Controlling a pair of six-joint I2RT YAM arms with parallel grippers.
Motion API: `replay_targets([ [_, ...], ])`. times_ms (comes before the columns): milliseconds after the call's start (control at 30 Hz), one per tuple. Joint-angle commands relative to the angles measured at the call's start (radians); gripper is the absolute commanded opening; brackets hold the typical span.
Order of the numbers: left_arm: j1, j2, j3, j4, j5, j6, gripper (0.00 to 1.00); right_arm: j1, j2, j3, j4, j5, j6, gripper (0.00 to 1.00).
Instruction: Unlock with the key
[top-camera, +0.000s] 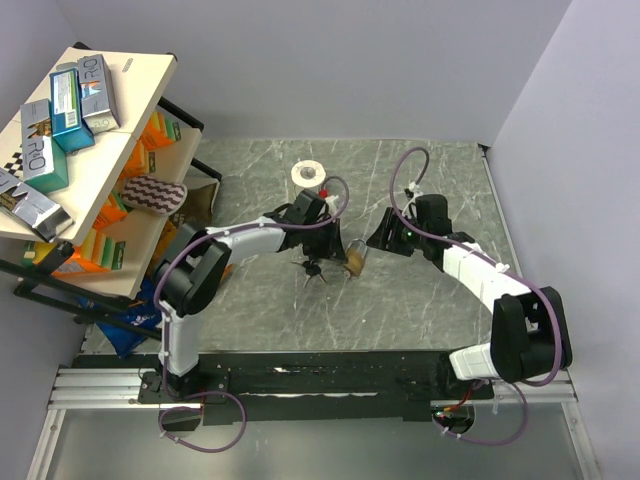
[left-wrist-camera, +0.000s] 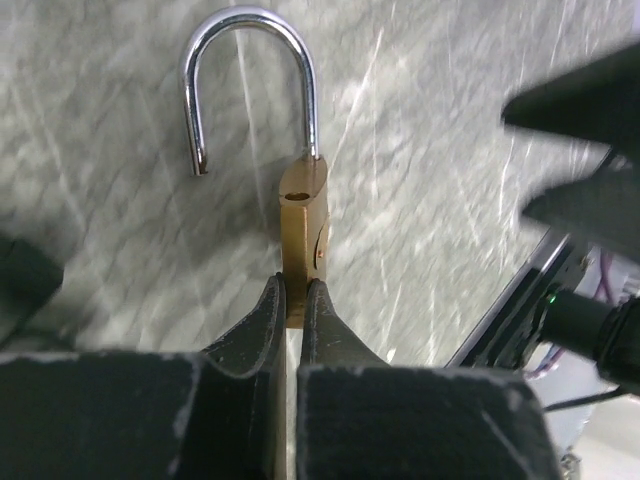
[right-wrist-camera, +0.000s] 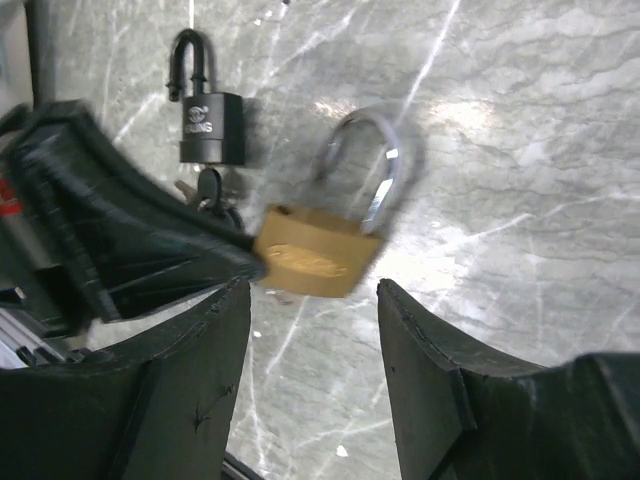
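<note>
The small bunch of black-headed keys (right-wrist-camera: 208, 190) lay on the grey marbled tabletop (right-wrist-camera: 520, 150). It sat right against the bottom of a black padlock (right-wrist-camera: 211, 128) and was partly hidden behind the left gripper (left-wrist-camera: 295, 292). That gripper was clamped on the body of a brass padlock (left-wrist-camera: 303, 215), whose silver shackle (left-wrist-camera: 250, 80) stood swung open. The right gripper (right-wrist-camera: 312, 292) hovered close by with its fingers spread apart, holding nothing.
</note>
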Motion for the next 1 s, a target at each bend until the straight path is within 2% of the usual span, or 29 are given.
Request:
replay_targets([
  [0,0.001,-0.136,-0.066,0.07,0.021,0.101,0.01,-0.043,0.02,0.044,-0.036,-0.053,-0.075,0.61],
  [133,0.002,-0.2,-0.106,0.084,0.087,0.144,0.01,-0.098,0.028,0.079,-0.039,-0.166,-0.147,0.62],
  [167,0.002,-0.225,-0.114,0.083,0.096,0.147,0.01,-0.106,0.036,0.11,-0.047,-0.219,-0.196,0.81],
  [233,0.002,-0.245,-0.115,0.077,0.133,0.153,0.01,-0.104,0.054,0.156,-0.085,-0.275,-0.257,0.86],
  [367,0.01,-0.265,-0.103,0.052,0.211,0.159,0.01,-0.104,0.121,0.257,-0.128,-0.419,-0.333,0.86],
  [633,0.056,-0.295,-0.135,0.084,0.286,0.11,0.01,-0.09,0.229,0.267,-0.061,-0.625,-0.31,0.85],
  [767,0.091,-0.303,-0.164,0.118,0.32,0.083,0.01,-0.084,0.278,0.224,-0.029,-0.66,-0.301,0.85],
  [967,0.104,-0.23,-0.17,0.11,0.294,0.109,0.01,-0.067,0.284,0.147,0.077,-0.599,-0.247,0.84],
])
